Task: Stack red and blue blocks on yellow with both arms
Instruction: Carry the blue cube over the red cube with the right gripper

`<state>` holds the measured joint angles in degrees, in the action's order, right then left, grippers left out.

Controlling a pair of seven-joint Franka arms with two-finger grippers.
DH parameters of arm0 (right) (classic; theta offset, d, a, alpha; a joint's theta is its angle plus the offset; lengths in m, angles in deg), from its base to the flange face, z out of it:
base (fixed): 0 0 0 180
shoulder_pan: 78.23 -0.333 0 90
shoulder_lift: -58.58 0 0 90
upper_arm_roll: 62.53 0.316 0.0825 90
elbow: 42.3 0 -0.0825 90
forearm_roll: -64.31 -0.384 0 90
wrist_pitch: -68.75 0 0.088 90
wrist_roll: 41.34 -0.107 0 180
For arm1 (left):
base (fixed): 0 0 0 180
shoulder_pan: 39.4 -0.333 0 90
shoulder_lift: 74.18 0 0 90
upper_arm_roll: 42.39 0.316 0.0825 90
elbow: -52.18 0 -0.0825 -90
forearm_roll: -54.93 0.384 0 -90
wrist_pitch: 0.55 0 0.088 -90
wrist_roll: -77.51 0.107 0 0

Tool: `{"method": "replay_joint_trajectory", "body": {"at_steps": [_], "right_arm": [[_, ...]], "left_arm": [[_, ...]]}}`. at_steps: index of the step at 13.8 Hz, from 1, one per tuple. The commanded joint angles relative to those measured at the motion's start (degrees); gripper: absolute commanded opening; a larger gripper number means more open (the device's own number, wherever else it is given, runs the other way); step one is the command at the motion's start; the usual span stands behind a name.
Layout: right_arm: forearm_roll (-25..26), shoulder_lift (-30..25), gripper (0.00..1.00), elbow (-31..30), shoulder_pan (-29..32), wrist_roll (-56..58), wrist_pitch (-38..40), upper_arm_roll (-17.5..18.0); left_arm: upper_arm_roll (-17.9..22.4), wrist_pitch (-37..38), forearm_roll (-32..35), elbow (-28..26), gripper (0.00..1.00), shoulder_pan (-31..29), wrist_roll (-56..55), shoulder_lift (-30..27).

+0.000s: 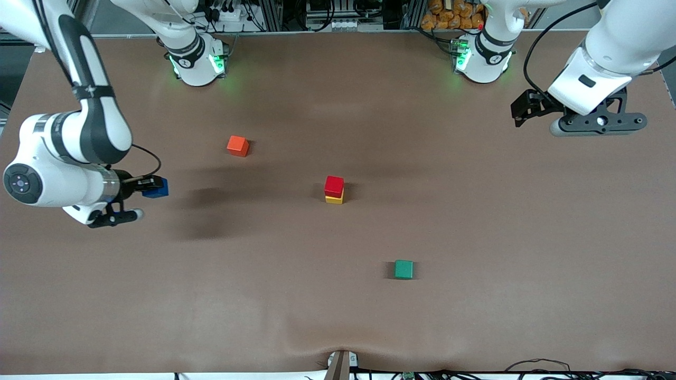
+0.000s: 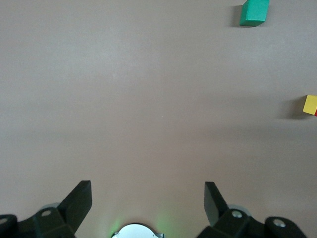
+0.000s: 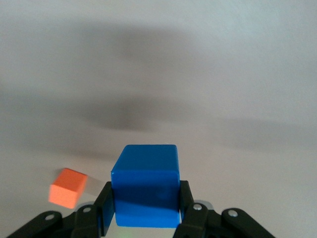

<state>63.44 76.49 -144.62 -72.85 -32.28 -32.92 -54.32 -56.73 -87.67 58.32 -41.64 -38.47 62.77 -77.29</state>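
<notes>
The red block [image 1: 334,186] already sits squarely on the yellow block [image 1: 334,199] near the middle of the tabletop [image 1: 338,306], so the first half of the stack looks done and the blue block [image 1: 157,188] is the step in hand.

The right claw [image 1: 150,186] is clenched on the blue block, one finger on each of two opposite sides, and carries it in the air over the right arm's end of the tabletop, well apart from the stack. In the right wrist view the blue block [image 3: 146,184] fills the space between the fingers, with the orange cube [image 3: 68,187] lying on the tabletop below and to one side of the claw.

The left claw [image 1: 525,108] hangs released and empty over the left arm's end of the tabletop, waiting; its wrist view shows the green cube [image 2: 254,12] and the edge of the yellow block [image 2: 310,104] well ahead of the spread fingers [image 2: 79,201].

The next move, as I judge it, calls for carrying the blue block across until it is directly over the red one, squaring its faces with the stack, lowering gently and letting go only once it rests flat.
</notes>
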Motion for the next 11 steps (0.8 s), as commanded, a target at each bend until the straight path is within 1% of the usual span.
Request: {"method": "replay_joint_trajectory", "body": {"at_steps": [1, 3, 4, 7, 9, 11], "right_arm": [[-3.1, 0.2, 0.14, 7.4, -3.1, -1.8, 6.6, -0.4], [-7.2, 0.2, 0.14, 11.9, -3.4, -3.9, 11.0, -0.4], [-7.9, 0.2, 0.14, 13.3, -4.0, -5.0, 12.0, -0.3], [-8.2, 0.1, 0.14, 18.5, -9.4, -13.4, 12.6, -0.2], [-9.8, 0.1, 0.14, 21.5, -14.0, -19.6, 13.3, -0.3], [-9.8, 0.5, 0.16, 23.7, -17.7, -22.3, 12.8, -0.2]], "left_arm": [[-0.9, 0.4, 0.9, -1.2, 1.00, -0.1, -1.2, -1.7], [-1.0, 0.1, 0.9, -0.8, 1.00, -0.1, -1.0, -1.5], [-1.0, -0.2, 0.9, -0.8, 1.00, -0.1, -1.0, -1.5], [-1.2, -0.6, 0.9, -1.4, 1.00, -0.1, -0.9, -1.8], [-1.5, -0.6, 0.9, -1.3, 1.00, -0.4, -0.9, -2.0], [-1.5, -0.7, 0.9, -1.2, 1.00, -0.3, -0.7, -2.1]]}}
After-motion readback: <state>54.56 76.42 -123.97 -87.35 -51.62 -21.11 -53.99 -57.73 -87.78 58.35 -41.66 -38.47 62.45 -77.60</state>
